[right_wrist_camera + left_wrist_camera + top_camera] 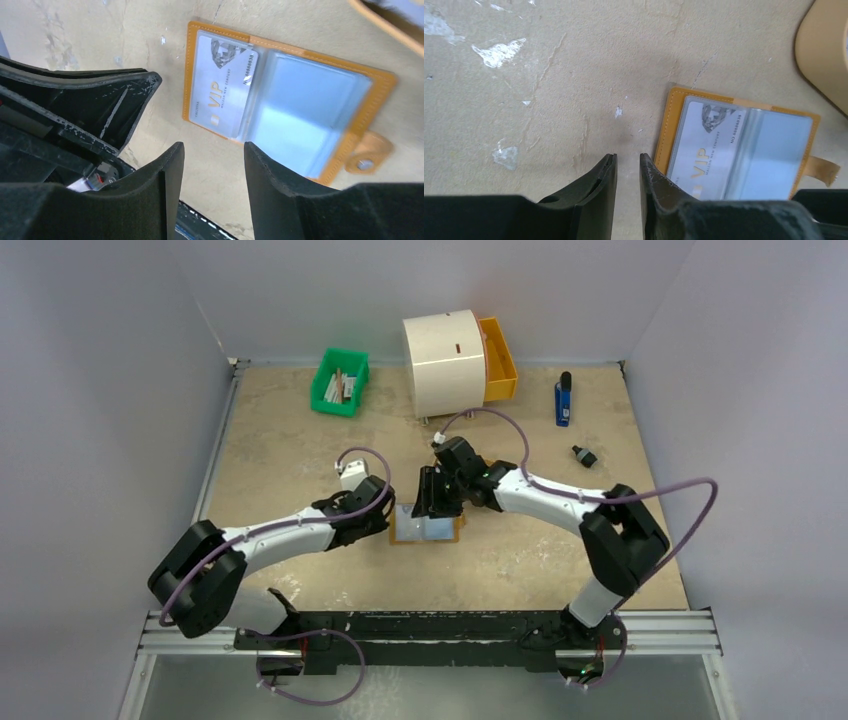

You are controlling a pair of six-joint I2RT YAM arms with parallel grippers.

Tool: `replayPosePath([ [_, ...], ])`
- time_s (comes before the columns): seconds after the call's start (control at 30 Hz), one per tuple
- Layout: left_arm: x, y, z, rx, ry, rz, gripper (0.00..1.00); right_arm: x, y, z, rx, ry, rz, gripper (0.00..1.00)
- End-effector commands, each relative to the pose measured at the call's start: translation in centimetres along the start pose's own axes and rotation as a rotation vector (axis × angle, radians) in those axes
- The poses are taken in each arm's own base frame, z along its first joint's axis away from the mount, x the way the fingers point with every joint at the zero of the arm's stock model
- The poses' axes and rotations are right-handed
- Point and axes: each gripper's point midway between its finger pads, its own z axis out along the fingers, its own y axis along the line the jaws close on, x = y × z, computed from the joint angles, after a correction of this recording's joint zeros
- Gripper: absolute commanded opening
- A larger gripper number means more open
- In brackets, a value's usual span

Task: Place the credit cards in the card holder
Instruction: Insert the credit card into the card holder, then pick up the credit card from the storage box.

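Card holder [381, 80] lies spread open and flat on the worktop [300, 440], its orange-tan rim framing two pale blue-grey clear pockets. A snap tab [367, 156] sticks out from one short edge. A silver-grey VIP card [220, 97] with gold lettering lies on the half farthest from the tab. Its inner edge seems to sit under the clear sleeve, though I cannot tell whether it is fully slotted in. The pocket next to the tab shows only pale lining.

In the top view the card holder sits between the two arms. The left fingers [388, 516] are just beside its left edge. The right fingers [436, 506] hang over its far edge.

From the left wrist, the left fingers [628, 172] stand a narrow slit apart with nothing between them, over bare worktop just beside the card end of the card holder [664, 135]. From the right wrist, the right fingers [214, 162] are parted wider and also empty, poised near the long edge of the holder below the VIP card.

Well beyond the card holder stand a green bin [340, 381] of sticks and papers, a white round cabinet [445, 360] with an orange drawer [497, 358] pulled out, a blue object [563, 398] and a small black object [583, 455].
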Motion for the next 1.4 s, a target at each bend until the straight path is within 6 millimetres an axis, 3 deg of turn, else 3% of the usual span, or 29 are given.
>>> replayPosePath([
  [0.0,-2.3,-0.4,-1.7,0.021,-0.071,-0.016,0.24,-2.0,-0.9,-4.5,0.091,-0.123,-0.032,0.50],
  [0.1,-3.5,-0.2,-3.1,0.038,-0.113,-0.025,0.27,-4.9,-2.4,-8.4,0.112,-0.310,0.007,0.48],
  [0.2,-4.7,-0.7,-4.9,0.127,-0.167,-0.047,0.30,-8.0,-4.5,-11.1,0.058,-0.446,0.117,0.32],
  [0.23,-4.9,-1.0,-5.5,0.165,-0.179,-0.054,0.32,-8.7,-4.9,-11.5,0.045,-0.474,0.144,0.31],
  [0.3,-5.3,-1.4,-6.4,0.221,-0.201,-0.072,0.38,-10.1,-5.6,-11.6,0.046,-0.510,0.184,0.40],
  [0.37,-5.4,-1.3,-6.9,0.246,-0.214,-0.095,0.44,-11.3,-5.9,-11.0,0.054,-0.513,0.206,0.51],
  [0.43,-5.3,-1.0,-7.2,0.252,-0.217,-0.107,0.46,-12.0,-6.7,-9.6,0.086,-0.486,0.231,0.55],
  [0.67,-4.8,-0.1,-7.5,0.231,-0.201,-0.108,0.47,-13.5,-9.0,-5.3,0.126,-0.433,0.292,0.56],
  [0.9,-4.2,0.1,-7.1,0.221,-0.183,-0.112,0.45,-13.2,-10.0,-2.5,0.134,-0.372,0.313,0.57],
  [1.37,-4.2,0.0,-6.5,0.199,-0.176,-0.112,0.43,-12.3,-12.4,-0.3,0.193,-0.299,0.335,0.54],
])
